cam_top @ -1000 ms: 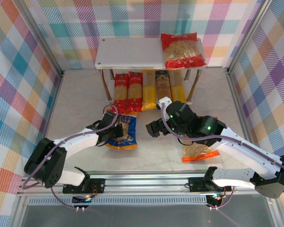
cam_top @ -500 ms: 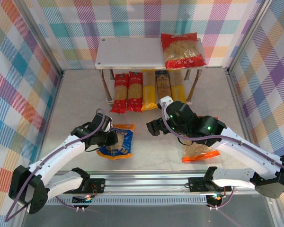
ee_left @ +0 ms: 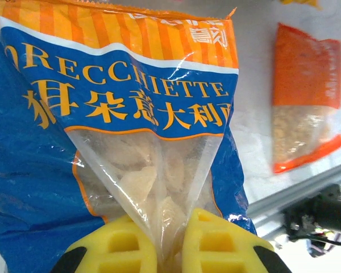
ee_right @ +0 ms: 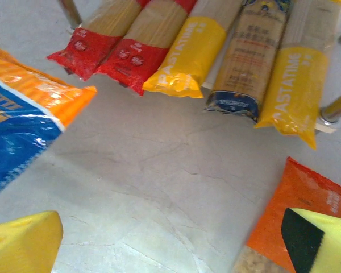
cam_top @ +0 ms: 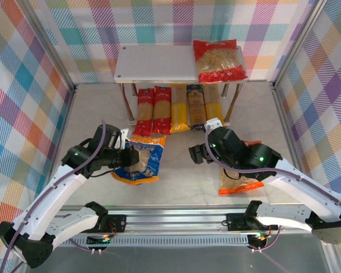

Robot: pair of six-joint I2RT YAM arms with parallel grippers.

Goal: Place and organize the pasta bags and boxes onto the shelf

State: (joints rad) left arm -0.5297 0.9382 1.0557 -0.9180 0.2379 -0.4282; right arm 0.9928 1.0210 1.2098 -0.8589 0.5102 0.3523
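Left gripper: jaws closed on the clear window end of the blue-and-orange orecchiette bag. The yellow pads pinch the film between them. The bag sits left of the table's centre, its far edge close to the shelf front.

Right gripper: jaws spread wide and holding nothing, over bare table near the centre.

Orange bag: flat on the table, right of centre, toward the near edge.

Shelf: stands at the far edge, with the red bag on the right end of the top board. Five spaghetti packs lie side by side on the lower board: two red, a yellow, a dark blue, a yellow.
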